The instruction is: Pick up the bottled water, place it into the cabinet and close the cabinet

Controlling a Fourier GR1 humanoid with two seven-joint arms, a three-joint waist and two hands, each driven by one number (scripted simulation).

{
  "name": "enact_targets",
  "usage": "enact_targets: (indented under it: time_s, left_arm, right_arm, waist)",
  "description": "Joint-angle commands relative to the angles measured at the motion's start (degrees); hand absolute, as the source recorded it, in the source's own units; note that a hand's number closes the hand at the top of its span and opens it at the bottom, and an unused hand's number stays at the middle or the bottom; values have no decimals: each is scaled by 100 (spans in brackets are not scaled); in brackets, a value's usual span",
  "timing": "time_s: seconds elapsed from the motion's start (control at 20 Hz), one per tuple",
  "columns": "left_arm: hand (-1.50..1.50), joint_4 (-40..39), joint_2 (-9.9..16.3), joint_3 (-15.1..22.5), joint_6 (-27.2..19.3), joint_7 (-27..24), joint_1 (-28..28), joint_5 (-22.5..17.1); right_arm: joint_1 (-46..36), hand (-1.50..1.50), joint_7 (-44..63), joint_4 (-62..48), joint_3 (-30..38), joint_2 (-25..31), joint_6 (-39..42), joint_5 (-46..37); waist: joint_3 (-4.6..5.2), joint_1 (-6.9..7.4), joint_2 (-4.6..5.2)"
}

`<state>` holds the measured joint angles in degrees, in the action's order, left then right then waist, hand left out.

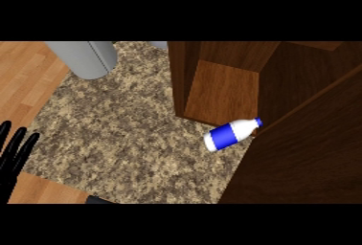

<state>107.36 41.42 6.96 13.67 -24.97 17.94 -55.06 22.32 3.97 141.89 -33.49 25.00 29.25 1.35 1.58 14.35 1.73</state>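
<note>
Only one black robot hand (13,153) in view, at the lower left edge of the head view: the left one. Fingers straight and slightly spread, pointing up and a little to the right, tips dark against the speckled granite counter (134,124) edge. Open, holding nothing, touching nothing that can be made out. Palm mostly cut off by the left border, so only the fingers and a sliver of the hand's body visible. Wrist and grey forearm hidden below the frame. Resting near the edge, fingers up. Right robot hand and right forearm nowhere in view.
</note>
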Motion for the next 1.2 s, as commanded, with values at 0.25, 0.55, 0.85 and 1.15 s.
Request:
enact_targets:
  time_s: [0.25, 0.55, 0.85, 1.15]
  left_arm:
    - [-150, -109, 74, -112, 129, 25, -63, -94]
    - [-150, -183, 62, -153, 173, 16, -72, -153]
    - [-150, -123, 119, -212, 257, 28, -218, -198]
    - [-150, -257, 219, -344, 359, 28, -220, -219]
  right_arm:
    - [-880, 150, 769, -19, -732, -165, 209, -16]
    - [-922, 150, 889, -217, -692, -370, 138, 287]
    - [-864, 150, 789, -555, -844, -440, 365, 909]
    - [-977, 150, 739, -814, -513, -640, 239, 1301]
  waist:
    - [20, -37, -2]
    - [15, -57, 82]
    - [-12, 126, 231]
    - [-19, 194, 255]
